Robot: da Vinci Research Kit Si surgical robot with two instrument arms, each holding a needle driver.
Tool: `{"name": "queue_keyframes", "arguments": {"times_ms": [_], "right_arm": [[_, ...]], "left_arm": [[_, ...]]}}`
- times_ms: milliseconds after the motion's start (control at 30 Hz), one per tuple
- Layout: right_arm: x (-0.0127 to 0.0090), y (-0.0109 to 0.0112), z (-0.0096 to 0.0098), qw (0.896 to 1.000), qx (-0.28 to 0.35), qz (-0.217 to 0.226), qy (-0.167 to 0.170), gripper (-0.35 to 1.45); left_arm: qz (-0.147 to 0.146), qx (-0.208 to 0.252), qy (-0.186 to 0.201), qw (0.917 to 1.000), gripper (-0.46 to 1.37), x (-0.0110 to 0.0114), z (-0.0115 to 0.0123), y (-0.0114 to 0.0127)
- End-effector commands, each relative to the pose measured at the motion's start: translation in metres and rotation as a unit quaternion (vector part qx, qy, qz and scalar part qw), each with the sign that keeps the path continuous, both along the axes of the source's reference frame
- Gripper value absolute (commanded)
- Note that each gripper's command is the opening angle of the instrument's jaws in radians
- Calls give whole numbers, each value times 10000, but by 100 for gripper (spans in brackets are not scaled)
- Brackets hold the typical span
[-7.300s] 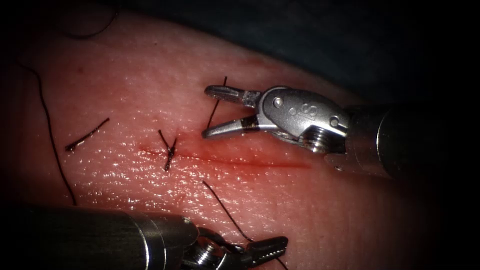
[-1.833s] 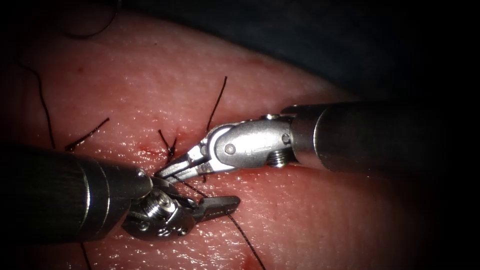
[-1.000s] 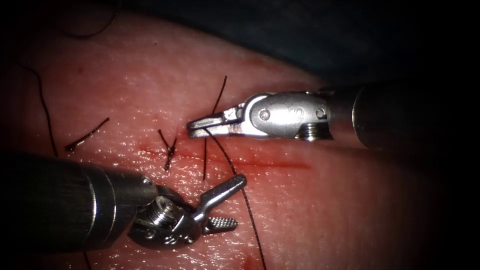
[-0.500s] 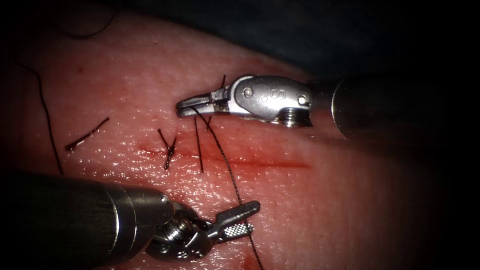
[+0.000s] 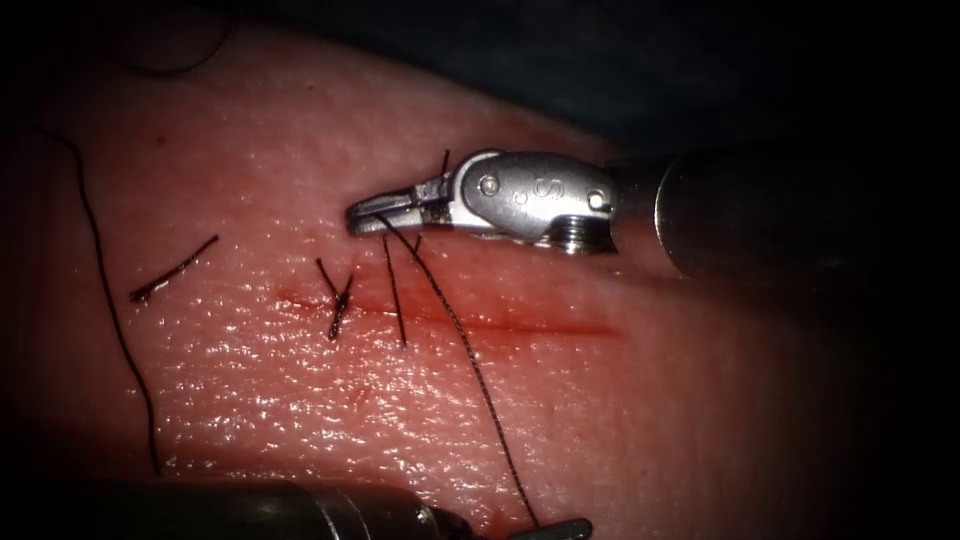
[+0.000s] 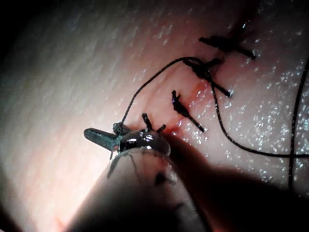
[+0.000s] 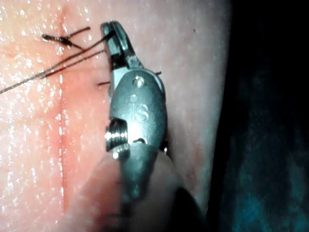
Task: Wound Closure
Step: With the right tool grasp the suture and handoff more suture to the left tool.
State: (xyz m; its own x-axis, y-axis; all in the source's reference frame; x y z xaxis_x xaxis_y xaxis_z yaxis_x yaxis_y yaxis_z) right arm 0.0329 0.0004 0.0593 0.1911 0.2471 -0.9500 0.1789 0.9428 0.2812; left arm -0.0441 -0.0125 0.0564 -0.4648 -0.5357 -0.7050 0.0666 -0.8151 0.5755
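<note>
Thread (image 5: 470,345) runs taut and dark from the right gripper (image 5: 365,215), whose metal jaws are pressed together on it above the cut (image 5: 520,325), down to the left gripper (image 5: 565,527) at the endoscope frame's lower edge. Its wrist view shows that gripper (image 6: 104,137) pinching the strand over glistening, pebbled tissue (image 5: 300,390), beside a knotted stitch (image 6: 203,67). I cannot see the needle.

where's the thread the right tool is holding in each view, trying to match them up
Endoscope view: the thread runs from the right pincer down across the cut to the left tool at the frame's lower edge.
Left wrist view: it arcs from the left pincer toward the knot.
Right wrist view: it leaves the pincer tips over the tissue.
Shared landmark: the knotted stitch.
</note>
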Motion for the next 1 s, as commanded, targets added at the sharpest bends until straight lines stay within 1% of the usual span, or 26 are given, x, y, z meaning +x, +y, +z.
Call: {"name": "queue_keyframes", "arguments": {"times_ms": [33, 233, 400, 433, 467, 500, 533, 567, 633, 733, 767, 833, 933, 1000], "right_arm": [[0, 0, 0, 10000, 1, 0, 3, -35], [0, -1, 0, 10000, 0, 0, 3, -35], [1, -1, 0, 10000, 0, 0, 3, -35], [1, -1, 0, 10000, 0, -1, 4, -35], [1, -1, 0, 10000, 0, -2, 5, -35], [1, -1, 0, 10000, 0, -4, 6, -35], [1, -1, 0, 10000, 0, -5, 6, -35], [1, -2, -1, 10000, 0, -5, 7, -35], [1, -2, -1, 10000, 2, -5, 7, -35], [1, -2, -2, 10000, 4, -6, 9, -35], [1, -2, -2, 10000, 5, -9, 10, -35], [1, -2, -2, 10000, 5, -10, 11, -35], [-1, -3, -3, 10000, 6, -23, 19, -35], [-3, -4, -4, 10000, 3, -10, 11, -35]], "left_arm": [[9, -18, -7, 10000, 26, -3, 0, -1], [236, -54, -89, 9997, 22, -20, 4, -19], [271, -76, -82, 9996, 20, -23, 7, -22], [265, -48, -90, 9996, 14, -23, 7, -22], [271, -48, -94, 9996, 3, -22, 7, -21], [281, 53, -70, 9996, -35, -21, 7, -21], [314, 139, -16, 9994, -35, -20, 7, -21], [437, 256, 153, 9986, -35, -18, 7, -20], [552, 360, 297, 9974, -35, -15, 7, -19], [575, 403, 265, 9972, -35, -8, 5, -14], [512, 445, 193, 9975, -35, -4, 2, -11], [466, 434, 170, 9978, -35, 0, 0, -7], [293, 412, 85, 9987, -35, 14, -9, 4], [210, 421, 120, 9988, -35, 26, -14, 10]]}}
